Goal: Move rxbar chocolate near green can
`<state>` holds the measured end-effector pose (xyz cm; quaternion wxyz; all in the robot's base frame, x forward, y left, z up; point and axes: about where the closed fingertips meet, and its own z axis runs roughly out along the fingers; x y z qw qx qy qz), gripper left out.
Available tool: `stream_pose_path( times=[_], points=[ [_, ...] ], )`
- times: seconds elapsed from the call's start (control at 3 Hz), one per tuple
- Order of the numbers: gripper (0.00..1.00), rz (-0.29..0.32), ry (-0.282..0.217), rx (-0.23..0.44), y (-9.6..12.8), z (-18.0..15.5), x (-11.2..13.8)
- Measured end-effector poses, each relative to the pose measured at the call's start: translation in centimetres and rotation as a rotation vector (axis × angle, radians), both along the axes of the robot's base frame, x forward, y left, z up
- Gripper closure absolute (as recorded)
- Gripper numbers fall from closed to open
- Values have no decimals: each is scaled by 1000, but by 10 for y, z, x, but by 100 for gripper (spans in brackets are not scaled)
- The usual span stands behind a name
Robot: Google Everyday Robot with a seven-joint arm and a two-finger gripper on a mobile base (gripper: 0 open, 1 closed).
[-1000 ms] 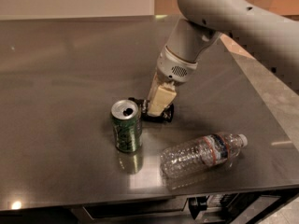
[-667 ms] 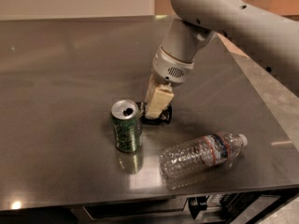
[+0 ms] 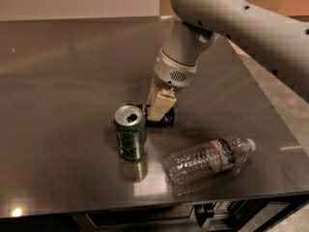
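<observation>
The green can stands upright on the dark metal table, left of centre near the front. The rxbar chocolate, a flat black wrapper, sits at table level just right of and behind the can, almost touching it. My gripper comes down from the grey arm at the upper right. Its cream fingers are opening over the bar and cover most of it.
A clear plastic water bottle lies on its side at the front right, cap pointing right. The table's front edge runs just below the can and bottle. Its right edge runs under the arm, with a pale floor beyond.
My gripper has shifted slightly left with the bar, bringing it closer to the can. The can has moved slightly to the front; the bottle has not moved.
</observation>
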<state>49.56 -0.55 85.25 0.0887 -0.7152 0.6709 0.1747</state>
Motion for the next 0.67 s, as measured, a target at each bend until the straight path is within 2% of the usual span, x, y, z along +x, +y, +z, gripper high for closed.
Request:
stream_pose_path(
  times=[0.33,0.67],
  points=[
    [13,0,-4,2,2,0,1],
    [0,0,-8,4,3,0,1]
  ],
)
